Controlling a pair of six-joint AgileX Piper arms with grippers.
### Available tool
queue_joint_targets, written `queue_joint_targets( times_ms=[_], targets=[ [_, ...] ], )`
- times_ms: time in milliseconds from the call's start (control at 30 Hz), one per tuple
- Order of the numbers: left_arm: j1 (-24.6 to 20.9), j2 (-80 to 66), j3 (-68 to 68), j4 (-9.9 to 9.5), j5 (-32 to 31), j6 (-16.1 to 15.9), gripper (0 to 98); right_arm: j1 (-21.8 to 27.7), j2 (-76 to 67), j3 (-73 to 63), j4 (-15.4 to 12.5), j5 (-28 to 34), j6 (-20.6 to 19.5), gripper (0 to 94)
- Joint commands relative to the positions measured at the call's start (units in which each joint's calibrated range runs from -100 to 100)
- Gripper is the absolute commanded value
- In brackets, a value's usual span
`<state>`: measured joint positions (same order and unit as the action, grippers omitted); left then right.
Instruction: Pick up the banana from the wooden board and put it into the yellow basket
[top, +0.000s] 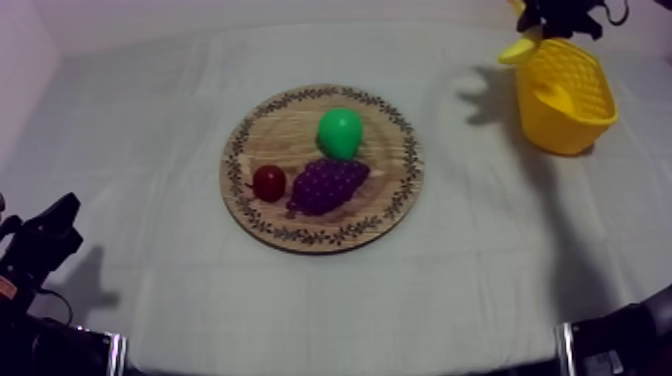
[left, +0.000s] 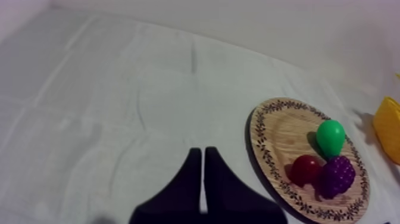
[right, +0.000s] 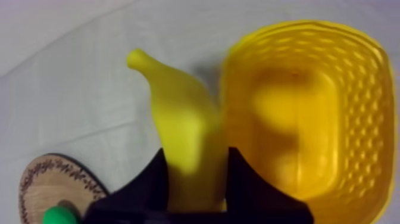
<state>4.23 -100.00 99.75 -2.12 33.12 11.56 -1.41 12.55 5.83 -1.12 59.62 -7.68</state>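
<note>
The right gripper (right: 196, 173), arm stretched far out, clamps the banana (right: 178, 113) between its fingers; the left gripper (left: 203, 176) sits low, fingers pressed together.

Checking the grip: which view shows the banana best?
Right wrist view: the banana sits in the right gripper beside the yellow basket. Top view catches just its tip by the basket. Left wrist view faces the wooden board.
</note>
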Motion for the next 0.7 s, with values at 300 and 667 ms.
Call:
queue_joint_targets(
  times_ms=[300, 667],
  targets=[
    [0.0, 0.0, 0.0, 0.00, -0.1, 0.0, 0.1, 7.1, 4.3, -0.6, 0.1, -1.7, 2.5, 9.5],
    [0.0, 0.0, 0.0, 0.00, -0.1, 0.0, 0.1, 9.0, 9.6, -2.5, 0.9, -2.6, 3.0, 19.4]
  ],
)
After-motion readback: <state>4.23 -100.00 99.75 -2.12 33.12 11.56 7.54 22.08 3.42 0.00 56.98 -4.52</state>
